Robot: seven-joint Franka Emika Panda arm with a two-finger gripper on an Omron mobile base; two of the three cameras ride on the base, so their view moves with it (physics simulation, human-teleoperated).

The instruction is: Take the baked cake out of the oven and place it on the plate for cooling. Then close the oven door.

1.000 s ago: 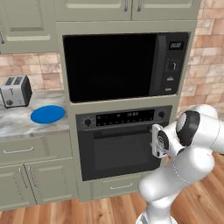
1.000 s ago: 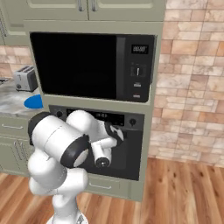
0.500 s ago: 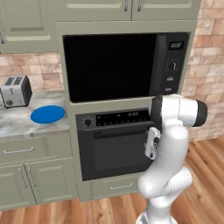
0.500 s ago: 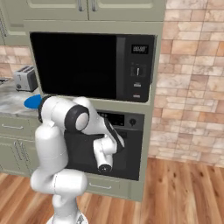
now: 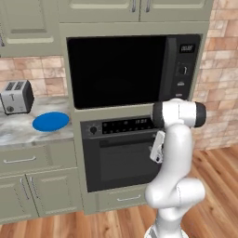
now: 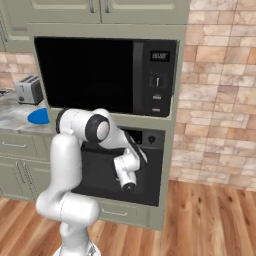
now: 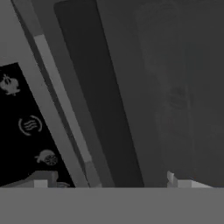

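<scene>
On the counter (image 5: 18,132) at left, a toaster (image 5: 16,96) stands beside the blue plate (image 5: 50,121). Right of them the oven door (image 5: 122,160) is shut. The hand (image 6: 129,181) hovers open before its glass, near the handle (image 5: 128,139); the cake is hidden.

Arm up from base, elbow bent high, forearm dropping fwd and down. Wrist turned so gripper (image 5: 157,148) faces away from base; right base view has it at (image 6: 128,176), hand angled low below elbow. Jaws spread wide, nothing betw. them. Fingertips (image 7: 43,180) just peek in at bottom of hand view.
</scene>
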